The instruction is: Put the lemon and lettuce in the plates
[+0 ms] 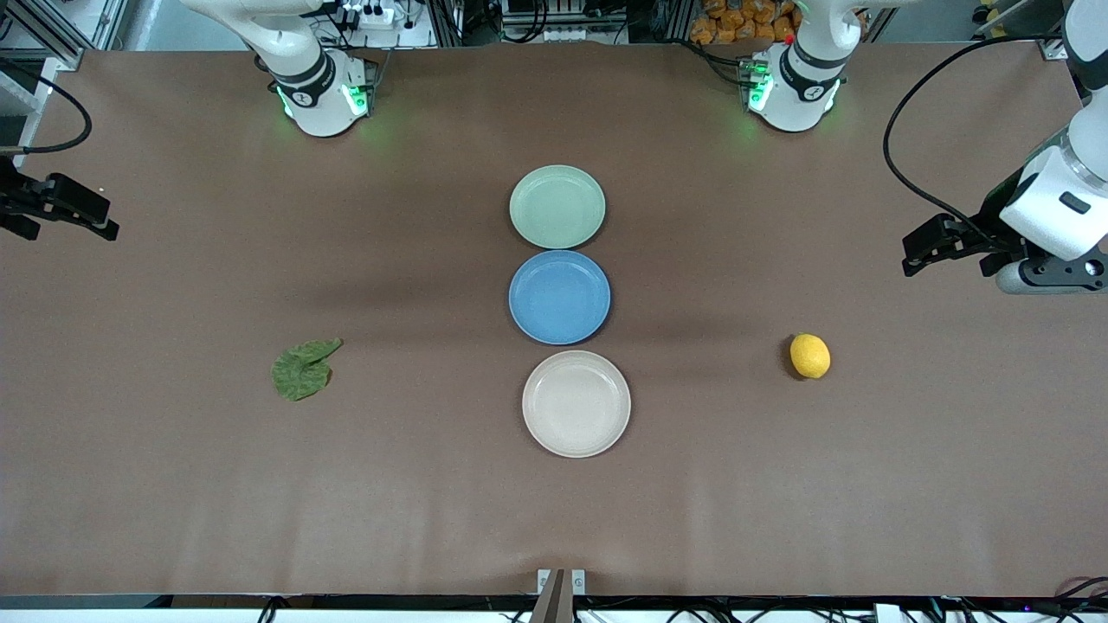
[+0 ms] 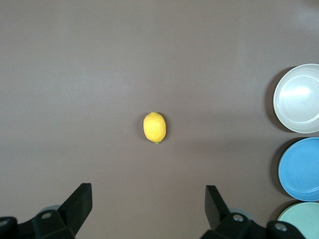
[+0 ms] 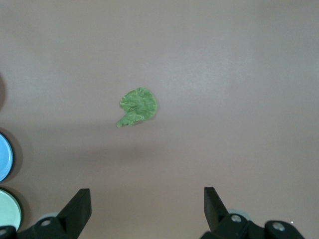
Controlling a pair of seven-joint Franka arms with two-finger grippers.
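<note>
From my console, nothing of the task is done yet: both items lie on the brown surface [image 1: 173,484] and all three plates are bare. Starting at the right arm's end, the right gripper [image 1: 82,216] hangs over the edge of the surface, well apart from everything; its wrist view shows its two black fingers [image 3: 77,209] spread wide with nothing between them. Next comes the flat, crinkled dark green lettuce leaf [image 1: 303,369], lying on the surface toward the right arm's end, its short stem tail pointing toward the plates; it sits well apart from them and I see it centred ahead of the right gripper [image 3: 144,211] in that wrist view [image 3: 137,108]. In the middle, three round shallow plastic plates sit in a row, edges almost touching: the pale mint green plate [image 1: 557,207] farthest from the front camera, the blue plate [image 1: 559,297] between, and the beige-cream plate [image 1: 576,403] nearest. Then the small oval bright yellow lemon [image 1: 809,356] rests on the surface toward the left arm's end, well apart from the plates. Last, the left gripper [image 1: 930,251] hovers over the surface at its own end, its fingers [image 2: 79,204] wide apart and empty, with the lemon [image 2: 155,127] straight ahead of it. I judge both pickups and both placements are still to do.
</note>
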